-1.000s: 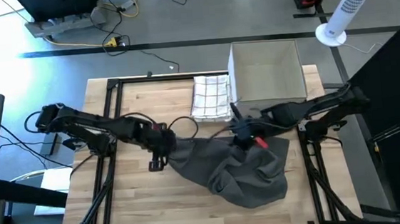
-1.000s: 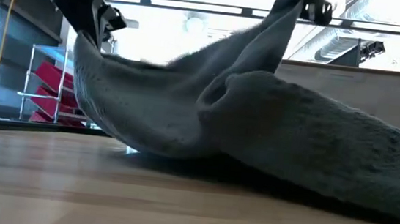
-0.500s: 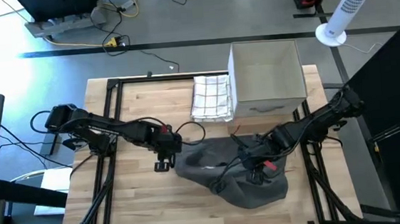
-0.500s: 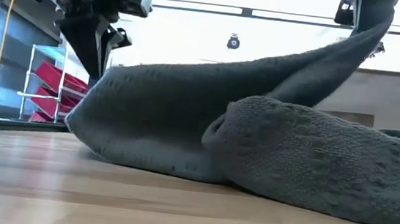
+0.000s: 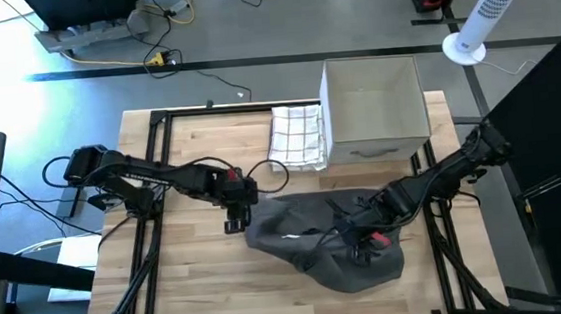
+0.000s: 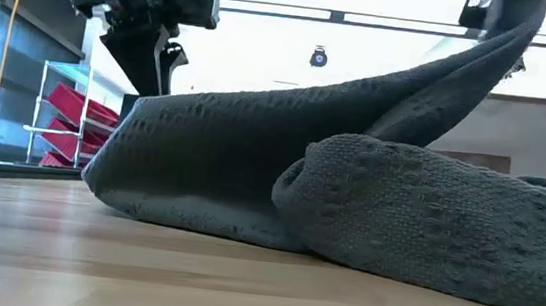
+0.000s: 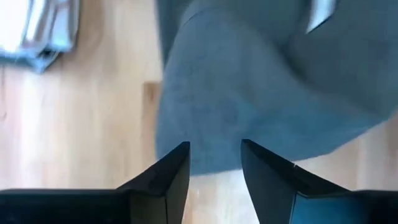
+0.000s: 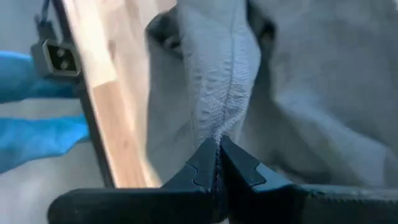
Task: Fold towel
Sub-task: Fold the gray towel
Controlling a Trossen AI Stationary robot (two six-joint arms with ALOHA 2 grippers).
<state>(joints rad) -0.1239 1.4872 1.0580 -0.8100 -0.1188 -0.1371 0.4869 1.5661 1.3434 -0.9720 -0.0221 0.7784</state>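
The grey towel lies bunched on the table, in front of the box and the checked cloth. The right gripper is pinched on a hemmed edge, lifting it. The left gripper hangs over the towel's left edge, fingers parted, holding nothing — it should close on a corner there. Then draw both apart evenly — flatten before folding.
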